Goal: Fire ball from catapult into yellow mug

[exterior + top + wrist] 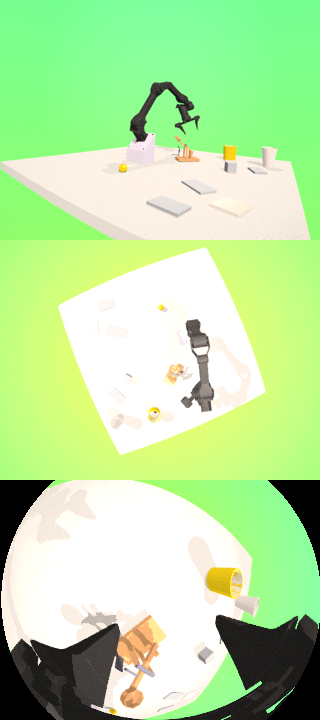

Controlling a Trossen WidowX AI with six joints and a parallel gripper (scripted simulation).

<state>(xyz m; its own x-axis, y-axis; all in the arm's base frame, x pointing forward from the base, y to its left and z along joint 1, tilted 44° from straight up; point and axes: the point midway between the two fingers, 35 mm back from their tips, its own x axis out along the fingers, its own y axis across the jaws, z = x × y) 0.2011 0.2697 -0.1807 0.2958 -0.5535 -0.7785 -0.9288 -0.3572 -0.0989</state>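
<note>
The orange catapult [169, 379] [187, 159] [159, 628] stands on the table with its throwing arm raised. Its cup [177, 138] [132, 698] looks empty. The yellow mug [154, 409] [229, 152] [220, 581] stands upright past the catapult's far end. A small dark round thing [155, 411], seemingly a dark ball, shows inside the mug from above; the mug's wall hides it in the exterior view. A yellow ball [161, 307] [123, 168] lies on the table near the arm's base. My gripper [191, 132] [168, 620] is wide open and empty, raised above the level of the catapult.
A pale cup [116, 422] [268, 157] [247, 605] stands beyond the mug. A small grey block [127, 378] [230, 167] [204, 653] stands between the catapult and a flat grey slab [117, 395] [257, 170]. Several more flat slabs lie farther off. The arm's pale base [140, 155] stands behind the yellow ball.
</note>
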